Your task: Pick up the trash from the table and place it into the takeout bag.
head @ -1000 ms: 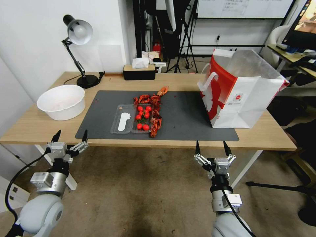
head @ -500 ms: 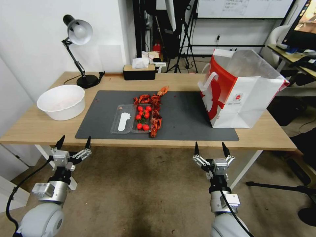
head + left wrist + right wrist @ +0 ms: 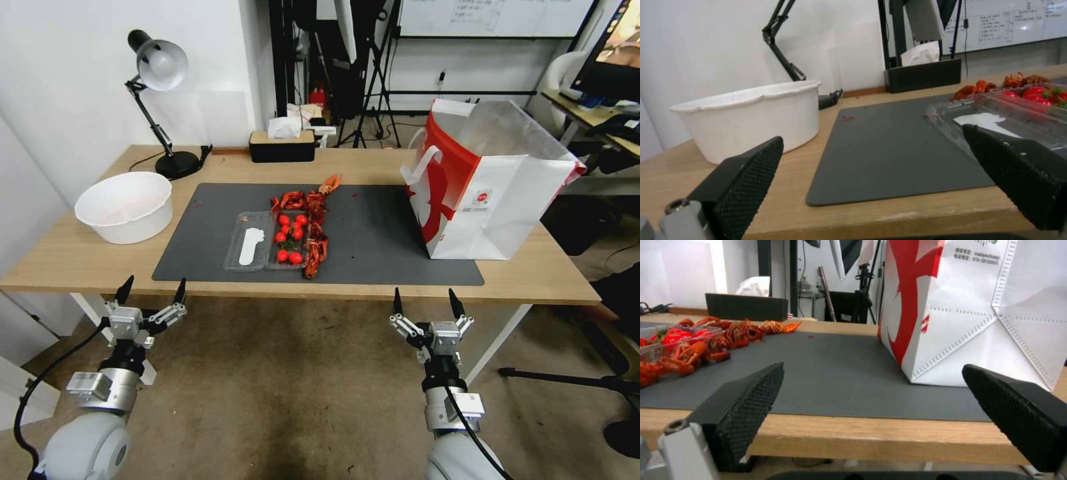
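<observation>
Several red crayfish shells point(image 3: 312, 227) lie strewn in a ragged line down the middle of the dark grey mat point(image 3: 387, 233), touching a clear, ridged plastic tray point(image 3: 260, 248) that holds small round tomatoes point(image 3: 289, 237) and a flat white piece. Right of them on the same mat stands the bag point(image 3: 490, 200), boxy and upright, its front white with a small red logo, its side red, a white handle looped against that side, and a silvery lining showing at the open mouth; stitched seams run along its lower folds in the right wrist view. The table point(image 3: 80, 257) is pale wood with a white leg. On its left end sits a smooth white bowl point(image 3: 125, 205), with a black lamp point(image 3: 160, 80) behind it and a black tissue box point(image 3: 282, 145) at the back edge. Both grippers point level toward the table just in front of its front edge, fingers spread wide with nothing between the dark, dimpled pads: the left gripper point(image 3: 151, 291) has sunk slightly lower than half a second ago, and the right gripper point(image 3: 424, 301) has barely shifted.
</observation>
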Controlling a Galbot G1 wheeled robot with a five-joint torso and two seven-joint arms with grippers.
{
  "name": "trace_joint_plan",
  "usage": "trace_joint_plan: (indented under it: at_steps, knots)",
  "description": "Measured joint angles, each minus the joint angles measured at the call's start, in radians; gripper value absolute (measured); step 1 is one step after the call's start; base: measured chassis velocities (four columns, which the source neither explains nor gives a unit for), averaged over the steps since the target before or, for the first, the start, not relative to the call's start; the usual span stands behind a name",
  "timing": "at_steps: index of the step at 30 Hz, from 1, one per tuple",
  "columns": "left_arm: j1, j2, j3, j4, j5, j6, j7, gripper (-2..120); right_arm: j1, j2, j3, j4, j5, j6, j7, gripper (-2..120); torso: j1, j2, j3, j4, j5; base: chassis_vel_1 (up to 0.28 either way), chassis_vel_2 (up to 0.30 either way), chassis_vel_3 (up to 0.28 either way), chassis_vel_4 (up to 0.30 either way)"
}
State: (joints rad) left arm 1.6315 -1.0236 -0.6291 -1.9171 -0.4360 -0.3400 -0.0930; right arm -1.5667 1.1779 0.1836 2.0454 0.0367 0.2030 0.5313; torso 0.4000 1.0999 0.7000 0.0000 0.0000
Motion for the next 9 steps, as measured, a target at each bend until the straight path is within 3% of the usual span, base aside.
trace_joint_plan:
  at_steps: [9]
  knots:
    - [0.002,0.003,0.0,0.001,0.002,-0.002,0.002,100,-0.003,0.004,-0.004,-0.005,0.001,0.002,0.002,100,0.0,0.0,0.0,0.0001,0.0,0.0,0.0,0.0,0.0]
